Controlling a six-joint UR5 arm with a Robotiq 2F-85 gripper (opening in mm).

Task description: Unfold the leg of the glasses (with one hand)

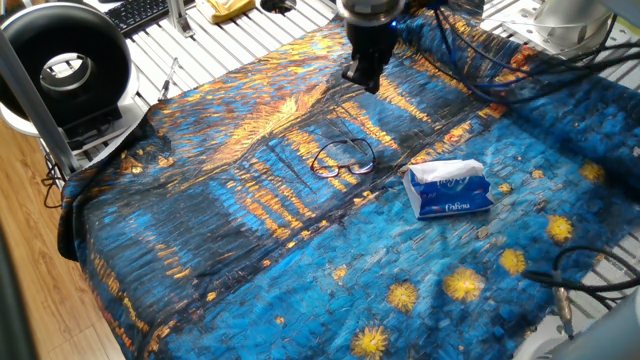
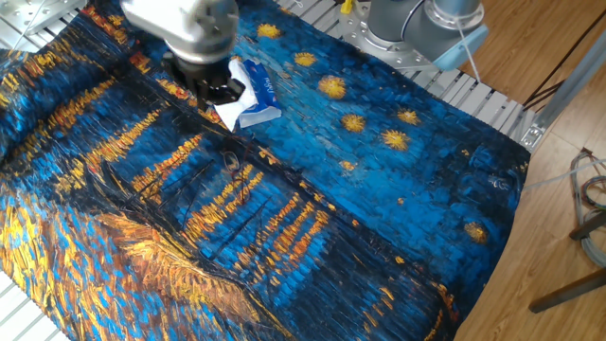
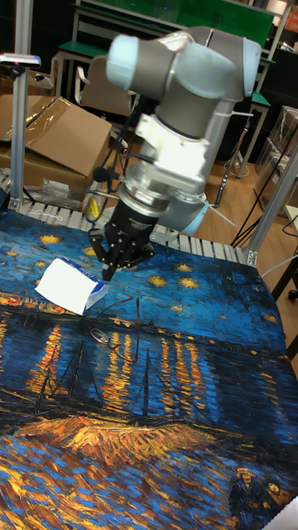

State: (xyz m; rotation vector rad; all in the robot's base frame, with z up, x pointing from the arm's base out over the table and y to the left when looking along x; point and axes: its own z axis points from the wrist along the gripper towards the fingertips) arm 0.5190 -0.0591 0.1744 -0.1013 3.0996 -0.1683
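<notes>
The glasses (image 1: 343, 160) lie flat on the blue-and-orange painted cloth, a thin dark wire frame with oval lenses. They also show faintly as the glasses (image 2: 230, 162) and the glasses (image 3: 108, 334); how their slim legs lie is too fine to tell. The hand, a black gripper (image 1: 364, 78) on the silver arm, hangs in the air beyond the glasses, well apart from them. Its fingers look pressed together with nothing between them. In the tall view the gripper (image 3: 108, 270) sits above and just behind the frame, beside the tissue pack.
A blue-white tissue pack (image 1: 448, 188) lies right of the glasses, also seen as the tissue pack (image 2: 250, 97) and the tissue pack (image 3: 71, 285). A black ring light (image 1: 65, 68) stands at the far left. Cables (image 1: 470, 70) trail over the cloth's far side.
</notes>
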